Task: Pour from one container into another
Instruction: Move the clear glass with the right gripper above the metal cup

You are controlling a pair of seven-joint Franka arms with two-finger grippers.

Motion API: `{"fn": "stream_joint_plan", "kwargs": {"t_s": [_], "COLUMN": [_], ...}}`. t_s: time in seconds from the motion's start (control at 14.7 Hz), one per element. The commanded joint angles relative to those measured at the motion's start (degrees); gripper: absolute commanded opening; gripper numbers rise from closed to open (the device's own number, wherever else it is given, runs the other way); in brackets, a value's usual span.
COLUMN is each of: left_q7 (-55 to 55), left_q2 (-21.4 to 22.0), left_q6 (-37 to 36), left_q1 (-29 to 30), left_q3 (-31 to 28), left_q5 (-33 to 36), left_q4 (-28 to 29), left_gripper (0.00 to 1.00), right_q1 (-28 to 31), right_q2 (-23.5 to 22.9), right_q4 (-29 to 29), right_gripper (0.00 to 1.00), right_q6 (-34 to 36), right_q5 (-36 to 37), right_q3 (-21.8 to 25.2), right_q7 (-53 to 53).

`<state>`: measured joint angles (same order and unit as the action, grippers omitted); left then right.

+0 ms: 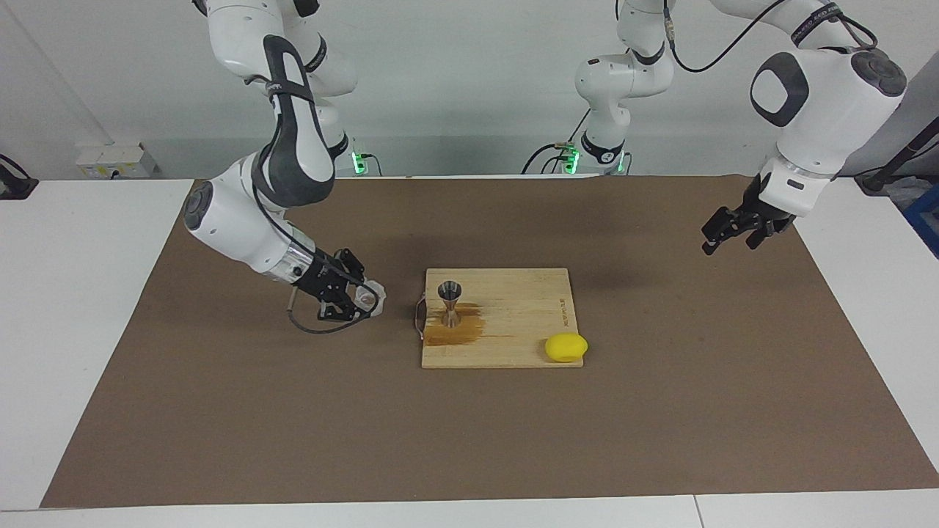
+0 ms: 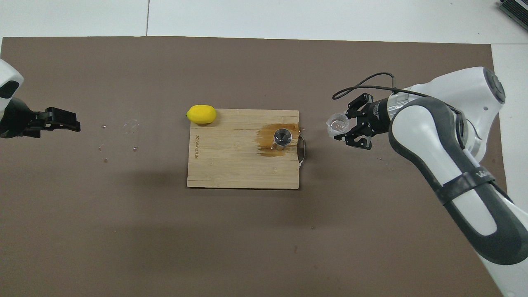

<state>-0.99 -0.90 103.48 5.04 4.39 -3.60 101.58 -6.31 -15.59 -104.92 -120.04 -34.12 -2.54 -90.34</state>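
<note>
My right gripper (image 1: 364, 297) (image 2: 341, 126) is shut on the small clear ridged cup (image 1: 371, 293) (image 2: 338, 123). It holds the cup low over the brown mat, mouth up, just off the handle end of the wooden board (image 1: 528, 293) (image 2: 231, 165). The steel hourglass jigger (image 1: 450, 302) (image 2: 282, 137) stands upright on the board, in a dark wet stain (image 1: 461, 331) (image 2: 266, 140). My left gripper (image 1: 732, 236) (image 2: 71, 122) hangs open and empty, waiting over the mat toward the left arm's end.
A yellow lemon (image 1: 565, 347) (image 2: 201, 114) lies at the board's corner farthest from the robots, toward the left arm's end. A thin metal handle (image 1: 419, 315) (image 2: 303, 150) sticks out of the board toward the cup. Small water drops dot the mat near the left gripper.
</note>
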Motion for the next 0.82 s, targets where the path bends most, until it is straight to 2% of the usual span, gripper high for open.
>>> {"fn": "stream_joint_plan", "kwargs": {"t_s": [0.0, 0.14, 0.27, 0.54, 0.75], "left_q7": [2.1, 2.2, 2.4, 2.5, 2.2], "left_q2": [1.2, 0.5, 0.1, 0.5, 0.9], "left_q6": [-9.2, -15.6, -18.6, -18.4, -18.6], "left_q1": [0.6, -2.8, -3.2, -4.2, -4.2], "left_q3": [4.5, 3.4, 3.0, 1.4, 1.5], "left_q5": [4.1, 4.3, 4.4, 3.5, 3.4], "left_q4": [-5.1, -10.4, -13.0, -12.6, -12.6], "left_gripper": [1.00, 1.00, 1.00, 1.00, 1.00], "right_q1": [-3.3, -5.7, -7.2, -10.1, -11.3], "right_q2": [-0.9, -1.6, -2.4, -3.0, -3.7], "right_q4": [3.8, 5.6, 7.4, 9.2, 11.0], "right_gripper": [0.00, 0.00, 0.00, 0.00, 0.00], "right_q6": [-0.4, -0.9, -0.8, -0.7, -0.6], "right_q5": [5.5, 10.3, 12.5, 19.9, 22.7], "right_q3": [0.0, -0.1, 0.0, -0.1, -0.1], "right_q7": [-5.1, -9.5, -11.8, -13.8, -14.3]}}
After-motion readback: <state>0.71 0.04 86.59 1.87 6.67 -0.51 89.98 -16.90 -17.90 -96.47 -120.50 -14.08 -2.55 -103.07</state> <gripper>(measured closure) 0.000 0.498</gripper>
